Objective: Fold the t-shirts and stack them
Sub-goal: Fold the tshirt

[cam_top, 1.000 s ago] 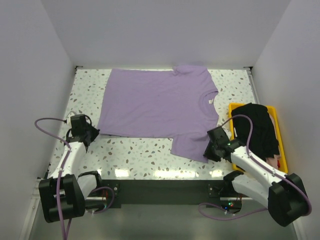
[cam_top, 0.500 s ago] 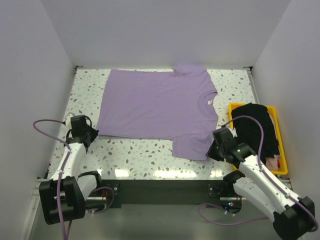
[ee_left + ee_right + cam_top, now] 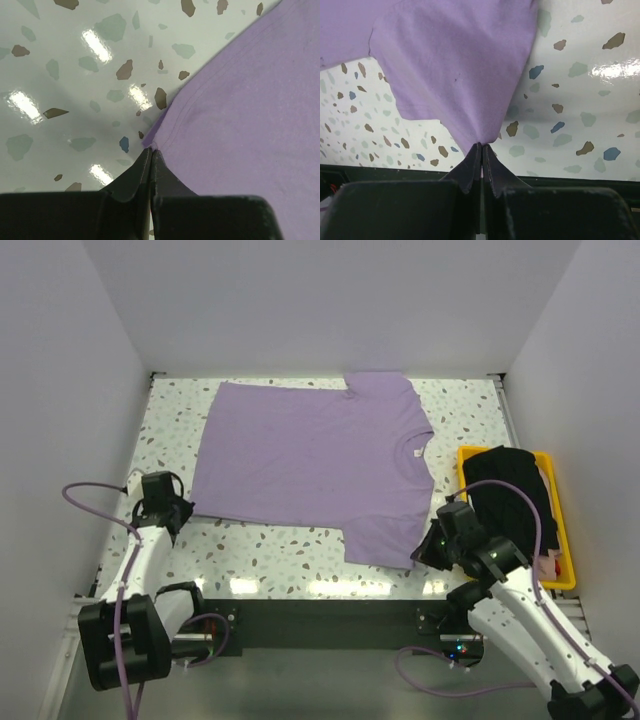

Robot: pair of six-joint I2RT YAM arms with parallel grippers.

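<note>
Purple tee: spread flat and sideways on the table, neck to the right, hem to the left, filling most of the middle.
Left claw: clenched on the near hem corner, tips down at the tabletop. The cloth beside it lies flat, so nothing looks lifted here yet.
Right claw: clenched on the tip of the near sleeve, which is drawn into a small peak between the tips.
Why these two spots: they are the two ends of the tee's near edge. Held there, I'd say, the whole near side can be raised together and carried across without sagging or skewing.
Black tee: heaped in the yellow bin at the right, just beside the right arm and off the working area. My guess is that it waits its turn.
Step in hand: both ends are gripped, but the first fold of the purple tee is not yet begun, and nothing is stacked.
Next move calls for: both claws rising evenly and travelling together toward the far side, or the edge will twist.
Risk: the sleeve pinch takes only a thin tip of cloth and could slip once the weight comes on.
</note>
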